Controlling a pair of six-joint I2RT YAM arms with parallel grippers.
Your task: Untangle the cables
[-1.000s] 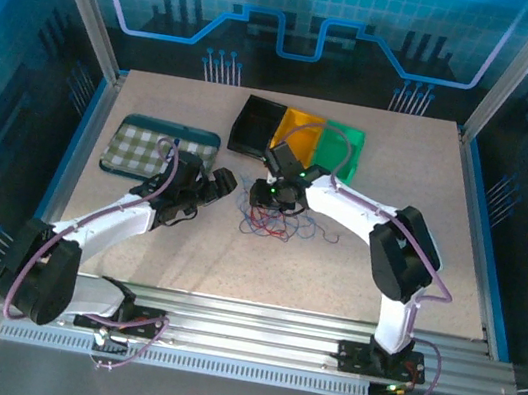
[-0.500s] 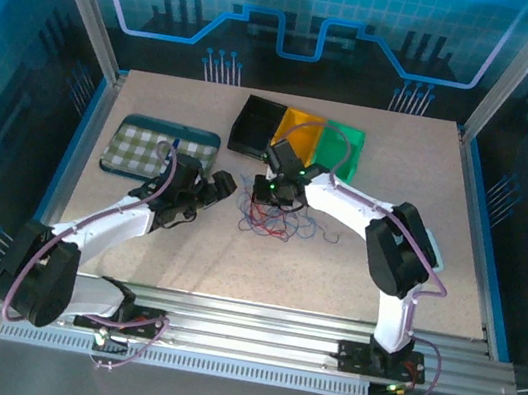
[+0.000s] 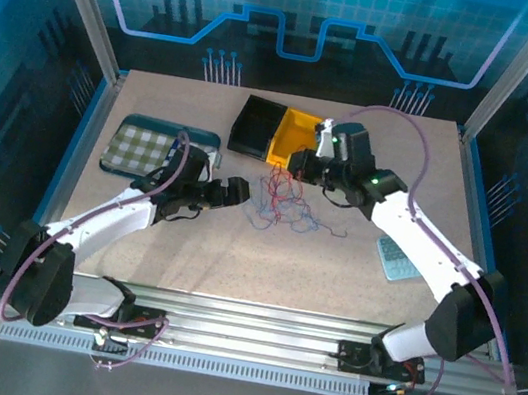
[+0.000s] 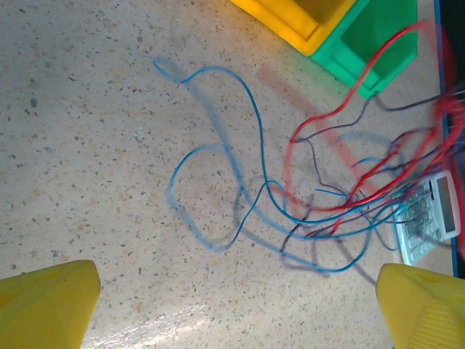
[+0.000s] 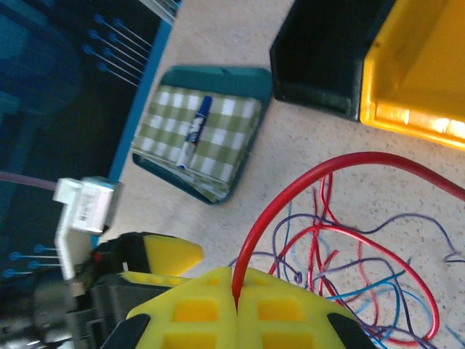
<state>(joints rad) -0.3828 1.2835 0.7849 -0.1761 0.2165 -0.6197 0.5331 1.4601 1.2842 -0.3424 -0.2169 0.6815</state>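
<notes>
- The step in hand is judged to be the drawing-out of a single strand. The red cable (image 5: 320,171) is pinched between the closed fingers of the right gripper (image 5: 236,294) and arches up from the heap in a glossy bow.
- The cables (image 3: 283,204) are seen on the speckled table (image 3: 233,263), just in front of the black bin (image 3: 256,125) and the yellow bin (image 3: 295,134), between the two grippers.
- The left gripper (image 3: 236,191) is held wide, with nothing between its yellow fingertips, low beside the heap.
- The strands are thin and smooth, and they look springy. Red, dark and blue loops are crossed over one another, while one blue cable (image 4: 218,156) is laid out mostly apart in open curves.
- Next, it is judged that the heap should be pinned, or a second strand gripped, by the left gripper, so that the red one is pulled free and the whole bundle is not dragged along.
- Thin wire on a hard, flat top is likely to be hard to pinch, so a raised loop would be the better target.
</notes>
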